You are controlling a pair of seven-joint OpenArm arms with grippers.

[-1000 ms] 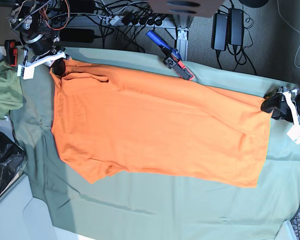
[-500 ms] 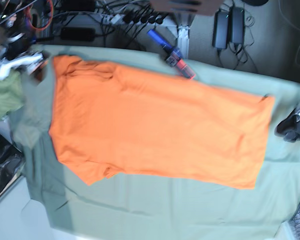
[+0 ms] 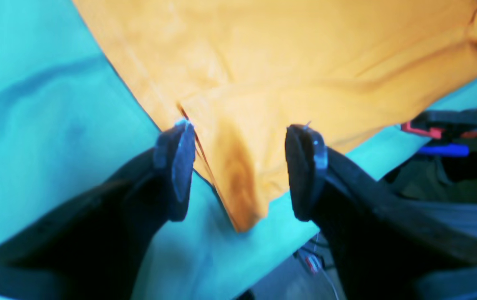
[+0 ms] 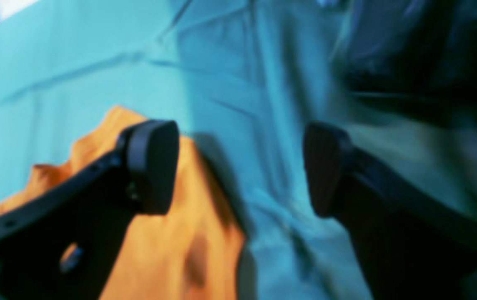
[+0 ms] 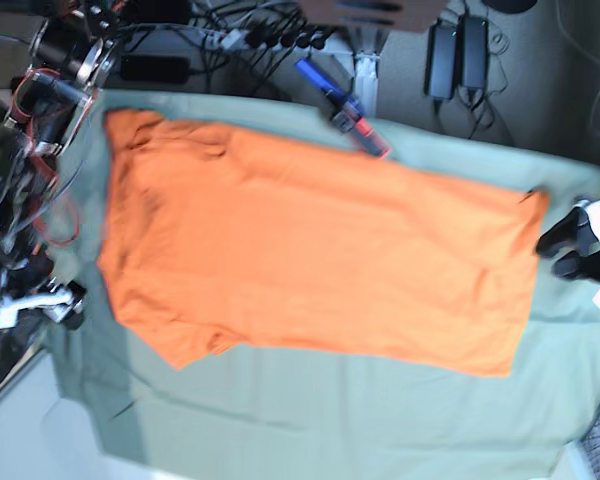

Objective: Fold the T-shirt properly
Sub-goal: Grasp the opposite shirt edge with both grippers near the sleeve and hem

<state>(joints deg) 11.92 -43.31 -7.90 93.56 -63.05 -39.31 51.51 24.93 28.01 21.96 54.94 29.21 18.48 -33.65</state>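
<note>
The T-shirt (image 5: 320, 260) lies between the left tool (image 5: 572, 250) and right tool (image 5: 65, 308), both spread apart.

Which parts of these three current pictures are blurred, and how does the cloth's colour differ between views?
Base view: right tool and its arm smeared, shirt slightly soft; cloth pale grey-green. Left wrist view: tool's arms soft in the foreground, cloth vivid turquoise. Right wrist view: shirt and cloth both blurred, cloth teal, darker towards the right.

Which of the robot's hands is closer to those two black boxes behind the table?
The left. In the overhead picture, the left gripper is below and right of the black boxes; the right gripper is farther off, at lower left.
</note>
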